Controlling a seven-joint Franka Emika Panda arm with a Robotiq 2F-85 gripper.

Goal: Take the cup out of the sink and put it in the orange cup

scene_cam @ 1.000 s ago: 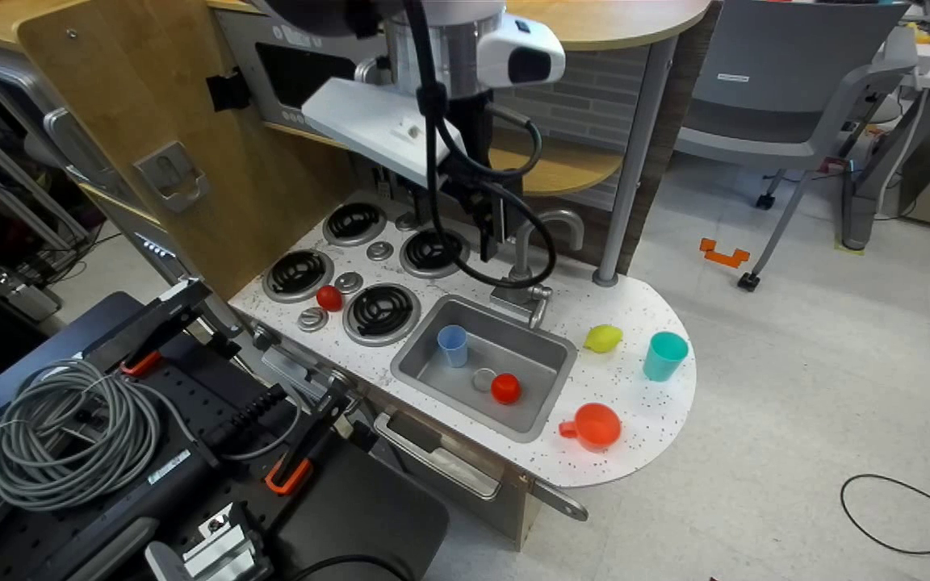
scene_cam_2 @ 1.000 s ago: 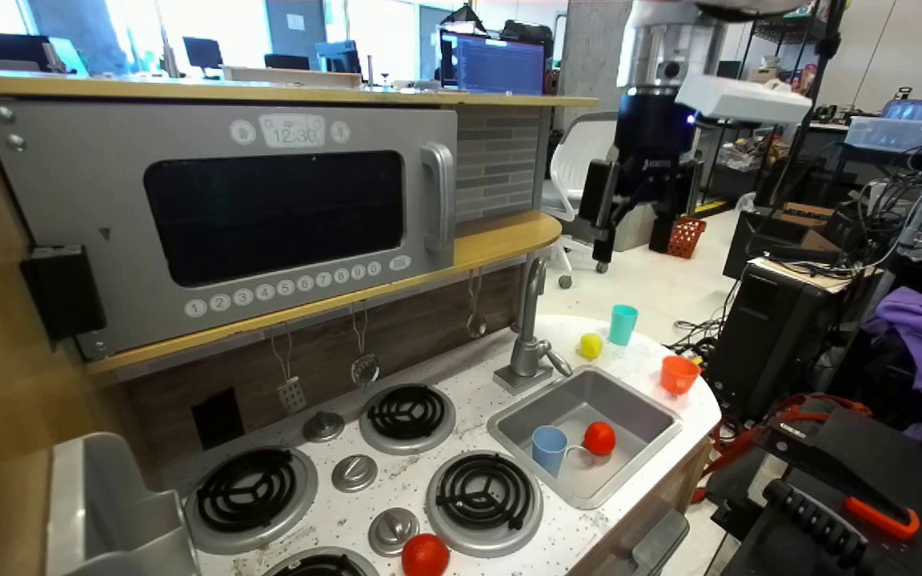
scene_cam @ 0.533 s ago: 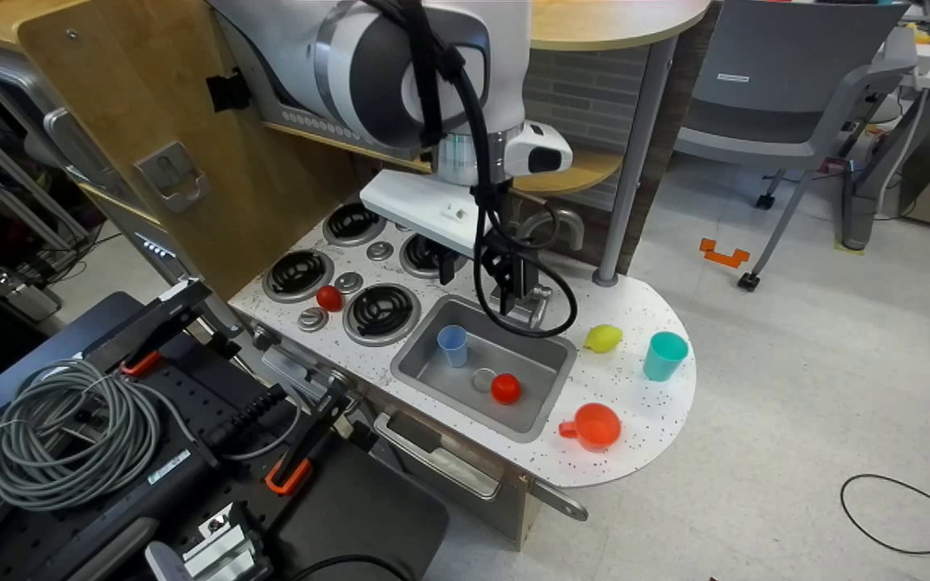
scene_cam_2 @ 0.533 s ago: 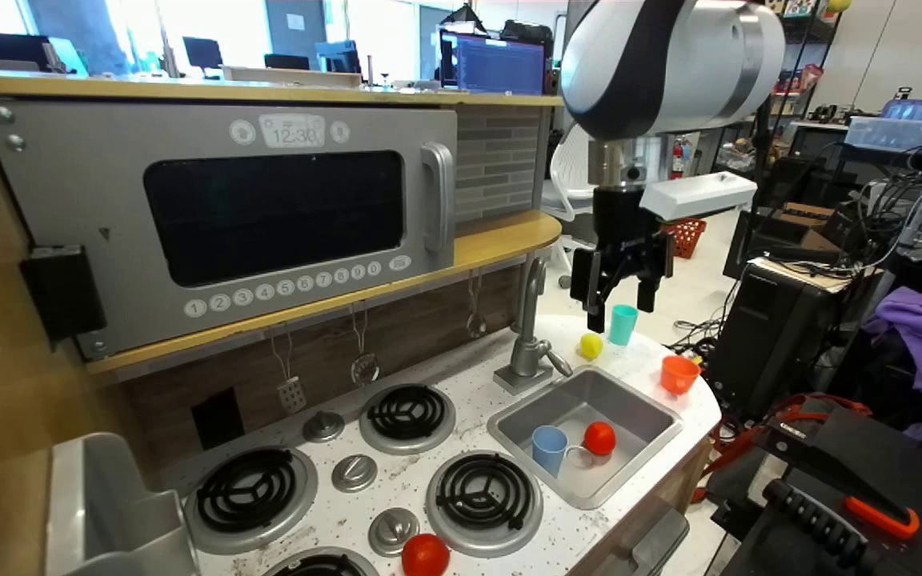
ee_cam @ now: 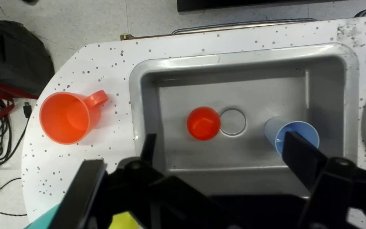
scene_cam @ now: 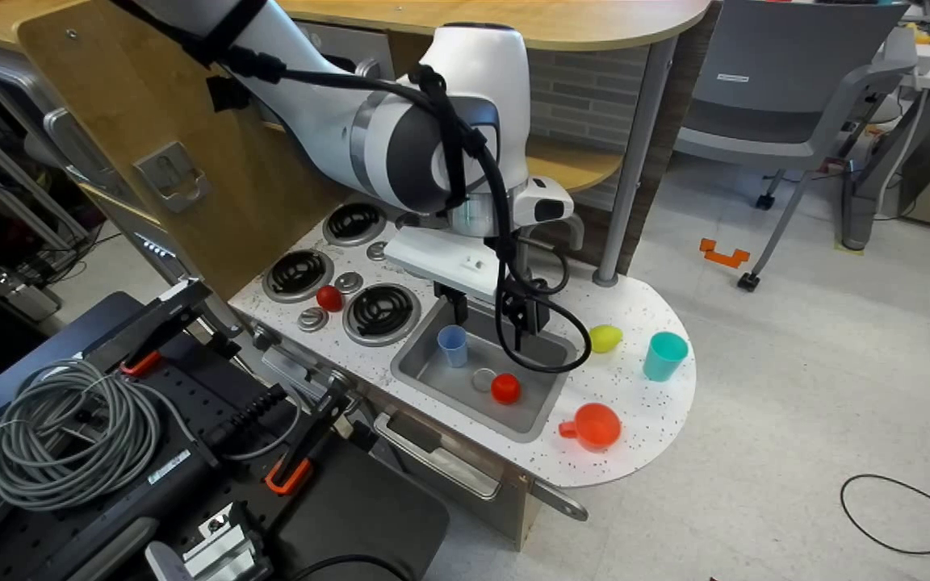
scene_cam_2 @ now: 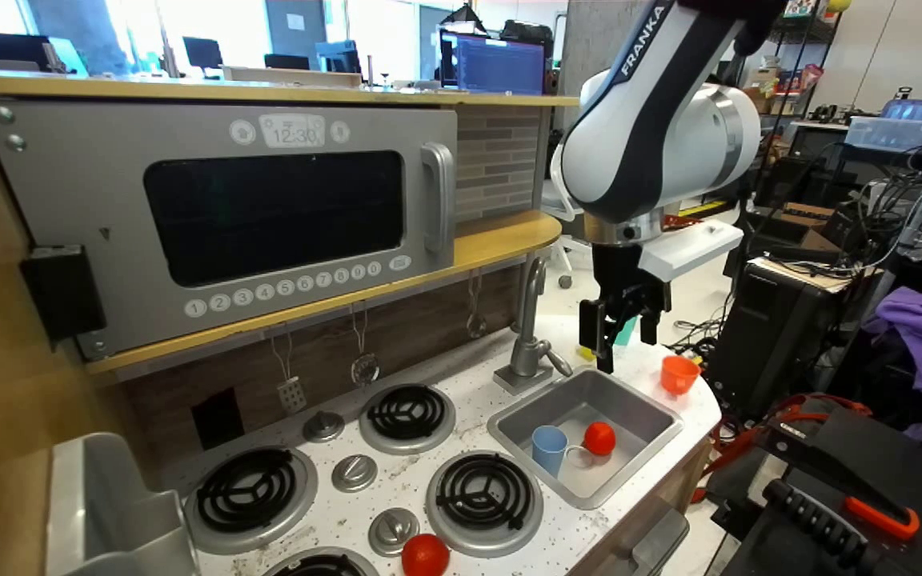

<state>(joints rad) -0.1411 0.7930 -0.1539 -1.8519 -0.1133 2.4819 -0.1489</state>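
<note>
Found the black two-fingered gripper (ee_cam: 221,138) spread wide above the small grey rectangular sink (ee_cam: 249,92), apart from everything inside. Saw the light-blue plastic cup (ee_cam: 278,127) upright on the sink floor, toward the right in the wrist view, and well to its left a small round red plastic object (ee_cam: 203,123), just beside the drain (ee_cam: 233,121) and clear of all four walls. Could not tell the red object's kind, cup or ball. Noted the wide orange-red plastic cup (ee_cam: 68,117) farther left on the speckled white countertop (ee_cam: 113,60), between the sink's rim and the counter's rounded edge, handle toward the sink across a bare strip.

Lost part of the blue cup's mouth behind one finger in the wrist view, and most of the sink's far side, by the curved grey faucet (scene_cam_2: 525,356), behind the gripper. Saw the teal plastic cup (scene_cam: 665,356) and yellow plastic lemon (scene_cam: 606,337) right of the sink in an exterior view, with a looping black cable (scene_cam: 546,369) across the lemon's left tip; in the wrist view, only slivers.
</note>
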